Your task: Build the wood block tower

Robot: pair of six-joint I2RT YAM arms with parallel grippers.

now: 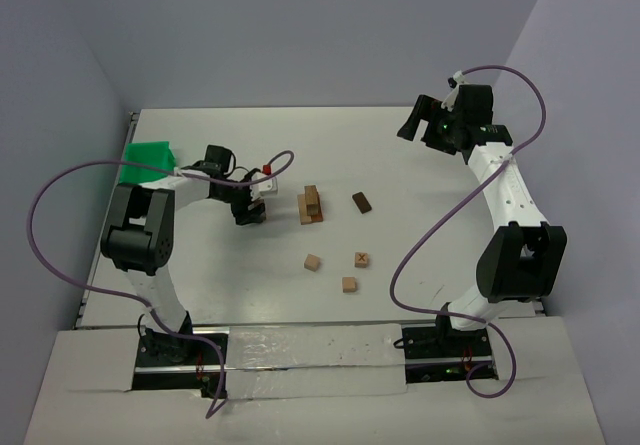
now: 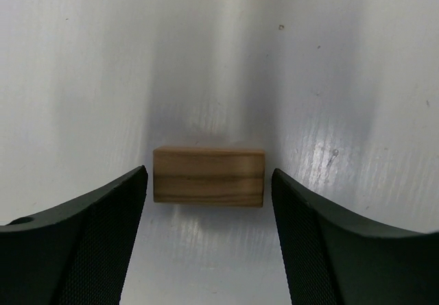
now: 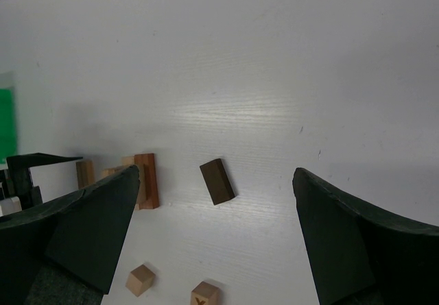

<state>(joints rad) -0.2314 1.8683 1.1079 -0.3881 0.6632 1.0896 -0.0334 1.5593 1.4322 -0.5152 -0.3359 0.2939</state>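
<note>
The left gripper [image 1: 250, 211] is low over the table [image 1: 420, 165] and partly open. Its fingers [image 2: 103, 236] flank a short wood bar [image 2: 208, 176] lying flat, with a gap on each side, so nothing is gripped. The tower [image 1: 312, 205] stands just to its right. The right gripper [image 1: 418, 125] is raised at the far right, fully open and empty.

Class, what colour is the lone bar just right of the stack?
The bar is dark brown; the right wrist view shows it best.
</note>
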